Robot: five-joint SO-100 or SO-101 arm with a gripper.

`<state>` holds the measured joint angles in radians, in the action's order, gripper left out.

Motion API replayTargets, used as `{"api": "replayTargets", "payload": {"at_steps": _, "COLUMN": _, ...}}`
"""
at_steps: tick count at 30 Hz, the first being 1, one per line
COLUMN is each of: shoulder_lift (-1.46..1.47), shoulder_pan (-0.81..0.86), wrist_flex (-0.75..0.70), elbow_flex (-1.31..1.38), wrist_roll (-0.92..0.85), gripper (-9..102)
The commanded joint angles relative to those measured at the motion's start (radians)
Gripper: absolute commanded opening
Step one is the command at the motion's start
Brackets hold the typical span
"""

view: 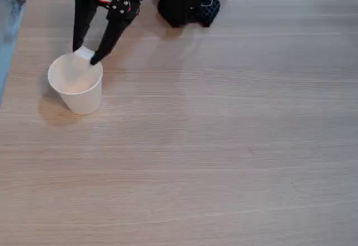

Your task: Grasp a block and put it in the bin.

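Soft even light, slight blur

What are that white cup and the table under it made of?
The cup looks like thin paper: matte white, a rolled rim, no gloss. The table looks like pale wood or wood-look laminate: fine straight grain lines and a smooth, low-sheen surface. Which of the two, I cannot tell.

In the fixed view we see the cup (75, 84) standing upright on the table (224, 145), near its left edge and toward the far side. Directly behind the cup's rim we find the gripper (85, 56), reaching down from the arm (112, 0) at the table's far edge. We place the cube (84, 52) between the fingertips, just above the cup's far rim. To the right of the arm sits its base (184, 3).
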<state>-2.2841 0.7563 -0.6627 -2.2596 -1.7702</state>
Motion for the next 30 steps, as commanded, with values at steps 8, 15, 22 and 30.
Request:
{"api": "replayTargets", "payload": {"at_steps": 8, "shoulder_lift": 0.005, "shoulder_pan": 0.035, "wrist_flex": 0.002, "elbow_flex": 0.032, "wrist_roll": 0.006, "gripper": 3}}
{"api": "replayTargets", "payload": {"at_steps": 15, "shoulder_lift": 0.014, "shoulder_pan": 0.052, "wrist_flex": 0.0, "elbow_flex": 0.031, "wrist_roll": 0.008, "gripper": 4}}
{"api": "replayTargets", "payload": {"at_steps": 22, "shoulder_lift": 0.012, "shoulder_pan": 0.06, "wrist_flex": 0.0, "elbow_flex": 0.028, "wrist_roll": -0.006, "gripper": 18}}
{"api": "replayTargets", "payload": {"at_steps": 30, "shoulder_lift": 0.008, "shoulder_pan": 0.063, "wrist_flex": 0.005, "elbow_flex": 0.023, "wrist_roll": -0.012, "gripper": 31}}
